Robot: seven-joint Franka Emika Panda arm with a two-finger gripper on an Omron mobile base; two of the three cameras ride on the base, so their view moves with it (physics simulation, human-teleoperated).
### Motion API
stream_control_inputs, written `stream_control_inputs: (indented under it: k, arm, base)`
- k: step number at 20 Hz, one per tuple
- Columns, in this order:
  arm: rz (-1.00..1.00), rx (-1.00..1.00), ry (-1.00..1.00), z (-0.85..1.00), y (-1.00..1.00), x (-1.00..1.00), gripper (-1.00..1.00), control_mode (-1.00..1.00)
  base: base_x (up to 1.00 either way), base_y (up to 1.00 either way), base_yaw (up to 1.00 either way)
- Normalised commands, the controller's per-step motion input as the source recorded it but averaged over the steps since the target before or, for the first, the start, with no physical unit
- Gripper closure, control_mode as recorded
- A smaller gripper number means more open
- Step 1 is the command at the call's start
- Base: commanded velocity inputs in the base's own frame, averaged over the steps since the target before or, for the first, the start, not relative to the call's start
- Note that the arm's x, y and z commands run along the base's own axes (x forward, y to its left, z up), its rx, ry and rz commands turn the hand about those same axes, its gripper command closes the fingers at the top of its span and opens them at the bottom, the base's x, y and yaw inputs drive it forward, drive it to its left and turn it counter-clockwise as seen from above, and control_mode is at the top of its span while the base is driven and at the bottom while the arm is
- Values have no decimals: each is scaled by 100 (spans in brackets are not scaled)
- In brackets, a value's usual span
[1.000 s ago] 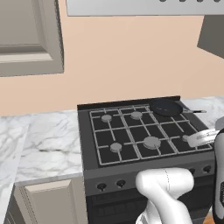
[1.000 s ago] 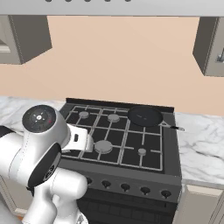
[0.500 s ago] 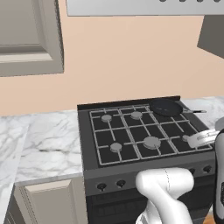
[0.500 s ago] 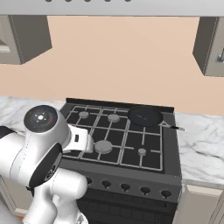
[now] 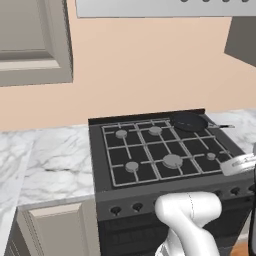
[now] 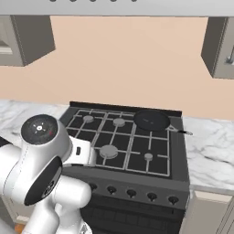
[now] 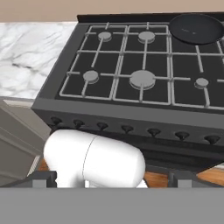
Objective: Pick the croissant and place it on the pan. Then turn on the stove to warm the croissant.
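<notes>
The stove [image 5: 160,150] is a dark grey gas range with light grey grates and grey burner caps, also seen from the right as the stove [image 6: 123,141]. The black pan [image 5: 189,121] rests on its back right burner, its thin handle pointing right; it is the pan [image 6: 151,120] and the pan [image 7: 196,28] in the other views, and nothing lies in it. The croissant is out of view. My gripper [image 7: 113,178] hangs in front of the stove's front edge, low and well short of the pan, open with nothing between its fingertips [image 7: 43,177]. A row of black knobs [image 7: 127,128] lines the stove front.
Marble counters flank the stove, one on the left [image 5: 55,160] and one on the right [image 6: 210,151]. Wall cabinets [image 5: 30,40] hang above, with a range hood [image 6: 128,7] over the stove. A grey lower cabinet door [image 7: 17,140] stands left of the oven.
</notes>
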Motion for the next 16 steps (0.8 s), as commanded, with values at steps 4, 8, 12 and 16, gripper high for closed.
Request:
stream_control_inputs:
  k: [4,8,12,16]
  arm:
    - [0,0,0,0,0,0,-100,100]
    - [0,0,0,0,0,0,-100,100]
    - [0,0,0,0,0,0,-100,100]
    - [0,0,0,0,0,0,-100,100]
  base:
    - [-39,0,0]
    - [-26,0,0]
    - [-29,-23,0]
    - [-52,-36,0]
